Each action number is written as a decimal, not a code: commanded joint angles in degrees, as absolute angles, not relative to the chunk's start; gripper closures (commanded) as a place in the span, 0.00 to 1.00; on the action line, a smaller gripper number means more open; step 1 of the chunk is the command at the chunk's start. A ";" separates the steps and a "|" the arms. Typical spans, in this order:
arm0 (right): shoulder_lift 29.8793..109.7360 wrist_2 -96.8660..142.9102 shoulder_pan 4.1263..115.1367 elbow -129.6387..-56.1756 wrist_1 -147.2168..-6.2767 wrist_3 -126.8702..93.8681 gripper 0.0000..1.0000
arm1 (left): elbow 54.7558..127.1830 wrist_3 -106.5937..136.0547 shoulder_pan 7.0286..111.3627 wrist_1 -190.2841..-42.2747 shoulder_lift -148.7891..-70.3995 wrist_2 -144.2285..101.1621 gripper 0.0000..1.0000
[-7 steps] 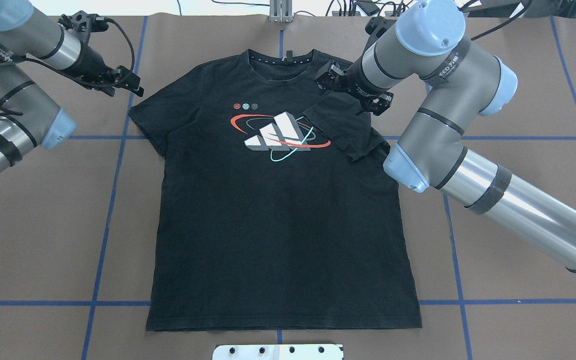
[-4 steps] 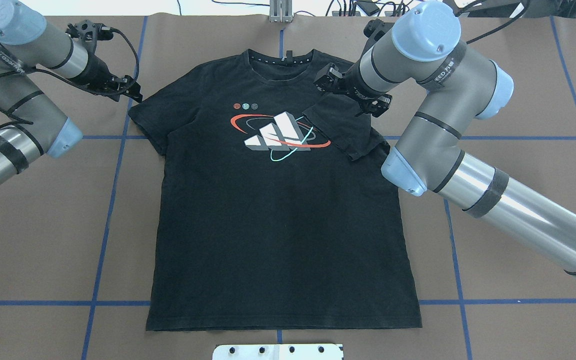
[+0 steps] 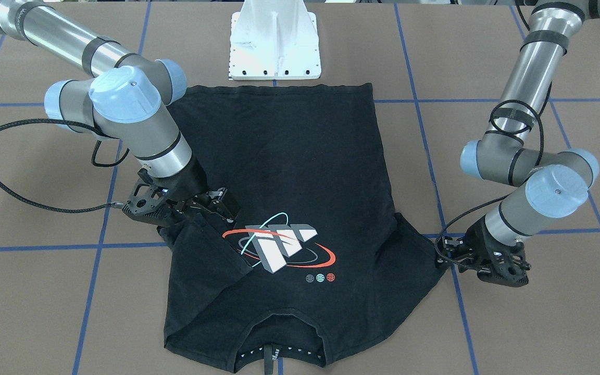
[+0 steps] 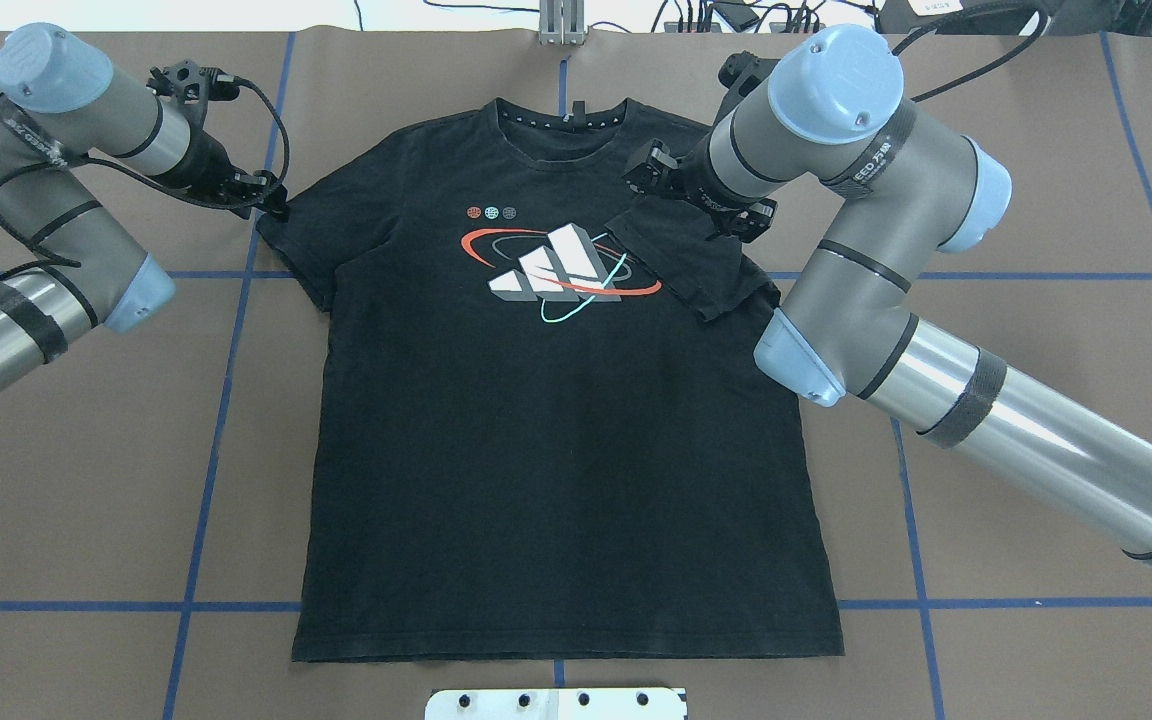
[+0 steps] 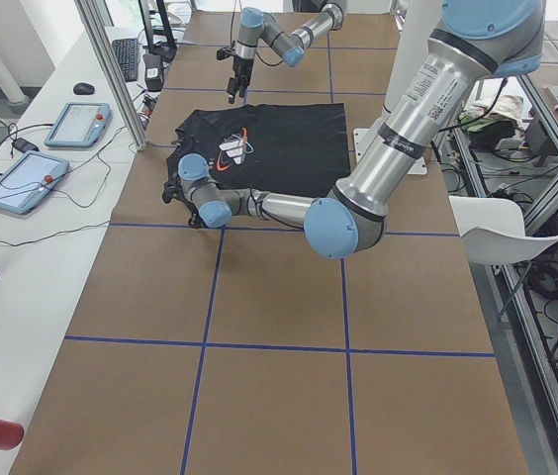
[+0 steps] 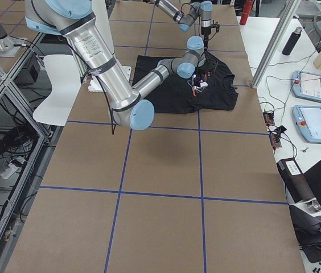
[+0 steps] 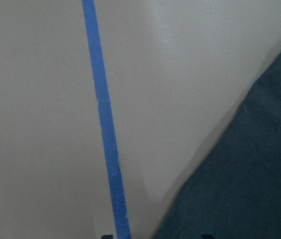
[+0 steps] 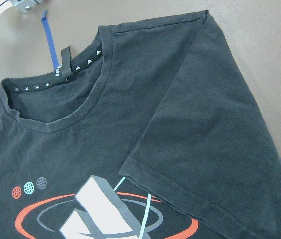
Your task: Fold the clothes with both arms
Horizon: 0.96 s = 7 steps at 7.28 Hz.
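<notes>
The black T-shirt (image 4: 556,450) lies flat, chest graphic (image 4: 561,272) up, collar at the far edge. Its sleeve on my right (image 4: 686,260) is folded inward over the chest; it also shows in the right wrist view (image 8: 215,139). My right gripper (image 3: 224,205) hovers above that folded sleeve, looks open and holds nothing. My left gripper (image 4: 274,205) is low at the tip of the other sleeve (image 4: 286,235), which lies spread out. In the left wrist view the sleeve edge (image 7: 250,189) meets bare table, with two fingertips apart at the bottom, so it is open.
The brown table (image 4: 86,450) carries blue tape lines (image 4: 211,400). The white pedestal base (image 3: 274,47) stands at the shirt's hem. A metal bracket (image 4: 561,25) and cables lie at the far edge. Tablets (image 5: 76,124) lie on a side table.
My left gripper has moved down to the tip of the spread sleeve. My right gripper has stayed nearly still over the folded sleeve. The shirt has not moved.
</notes>
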State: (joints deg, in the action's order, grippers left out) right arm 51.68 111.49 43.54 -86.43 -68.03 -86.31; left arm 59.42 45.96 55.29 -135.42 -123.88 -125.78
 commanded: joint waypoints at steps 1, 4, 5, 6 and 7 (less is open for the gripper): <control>51.68 111.45 43.51 -86.40 -68.03 -86.31 0.00 | 59.50 45.97 55.20 -135.44 -123.49 -125.86 0.44; 51.77 111.45 43.51 -86.31 -68.03 -86.31 0.00 | 59.68 45.97 55.20 -135.44 -123.14 -125.86 1.00; 51.77 111.45 43.51 -86.22 -68.03 -86.31 0.00 | 59.76 45.88 55.20 -135.44 -123.13 -125.86 1.00; 51.77 111.45 43.51 -86.22 -68.03 -86.31 0.00 | 60.90 45.97 55.54 -135.44 -123.13 -126.29 1.00; 51.77 111.45 43.85 -86.22 -68.03 -86.22 0.00 | 66.04 46.49 56.24 -134.57 -122.61 -126.99 1.00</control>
